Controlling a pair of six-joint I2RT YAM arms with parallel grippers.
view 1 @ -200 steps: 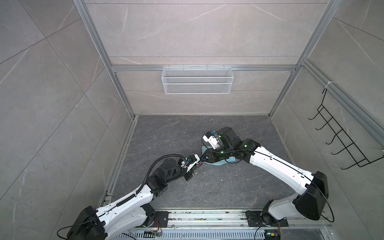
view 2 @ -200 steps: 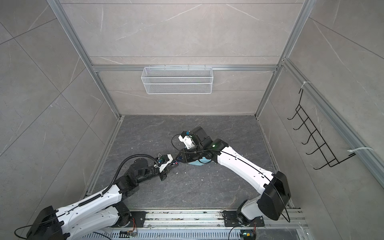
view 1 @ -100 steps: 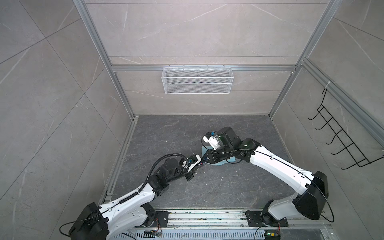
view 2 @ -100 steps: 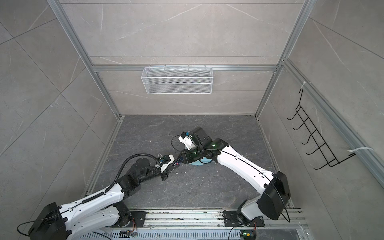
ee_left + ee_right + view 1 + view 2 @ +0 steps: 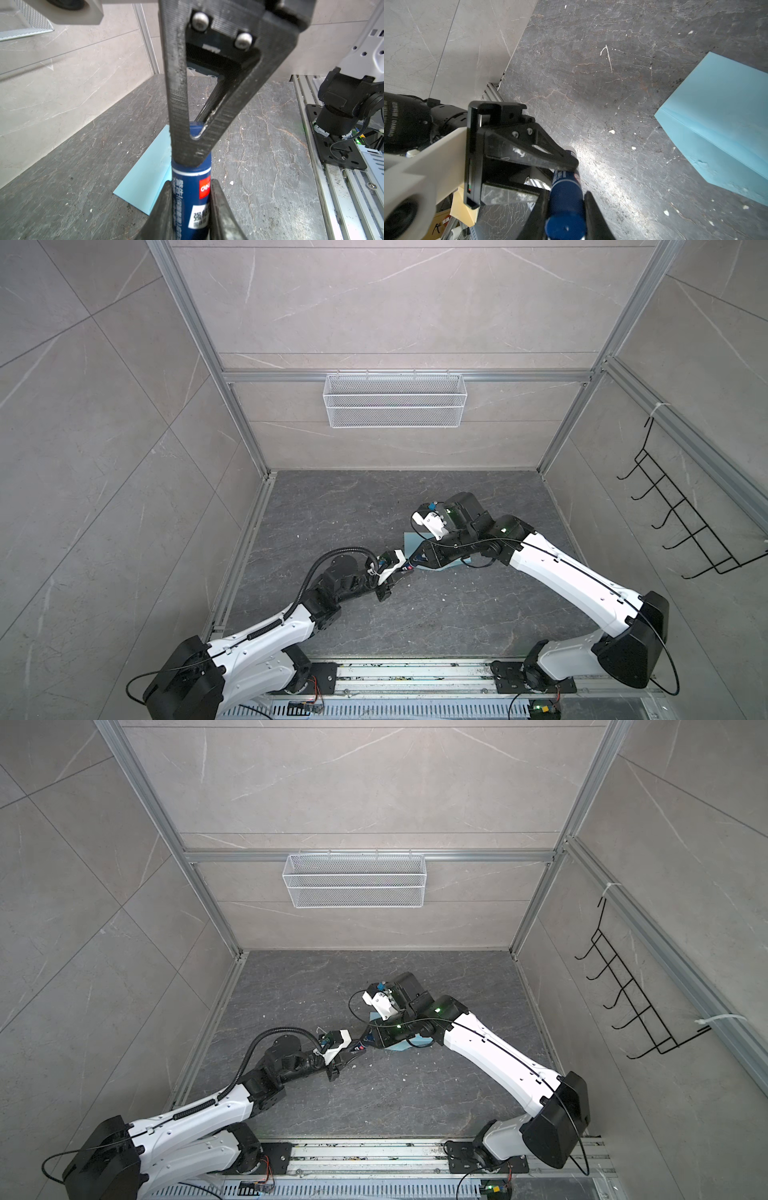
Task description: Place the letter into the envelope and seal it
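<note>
A dark blue glue stick (image 5: 191,197) hangs just above the tabletop, held at both ends. My left gripper (image 5: 191,184) is shut on its labelled body. My right gripper (image 5: 566,193) is shut on the other end, the plain blue part (image 5: 565,207). In both top views the two grippers meet tip to tip, left gripper (image 5: 400,573) (image 5: 352,1053) against right gripper (image 5: 414,565) (image 5: 366,1043). The light blue envelope (image 5: 720,124) (image 5: 145,176) lies flat on the table, mostly under the right arm (image 5: 410,542) (image 5: 402,1048). The letter is not in view.
A white wire basket (image 5: 395,406) hangs on the back wall and a black hook rack (image 5: 681,522) on the right wall. Small white crumbs (image 5: 612,131) dot the dark stone tabletop (image 5: 332,510). Aluminium rails (image 5: 415,672) run along the front edge.
The rear links of the left arm have shifted slightly. Both grippers stay shut on the glue stick, and the right arm has moved a little to the right.
</note>
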